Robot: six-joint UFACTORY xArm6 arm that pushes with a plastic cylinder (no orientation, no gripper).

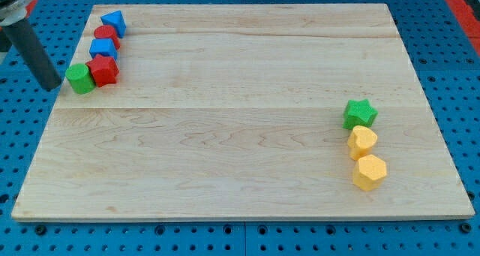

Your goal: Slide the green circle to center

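Observation:
The green circle block [79, 78] sits at the left edge of the wooden board [240, 113], touching a red star block [103, 70] on its right. My tip [51, 85] is just left of the green circle, at the board's left edge, close to it or touching it. The dark rod slants up toward the view's top left.
A blue block [103, 48], a red round block [106, 35] and a blue triangle-like block [114, 22] line up above the red star. At the view's right a green star [360, 113] sits above two yellow blocks [363, 142] [370, 171].

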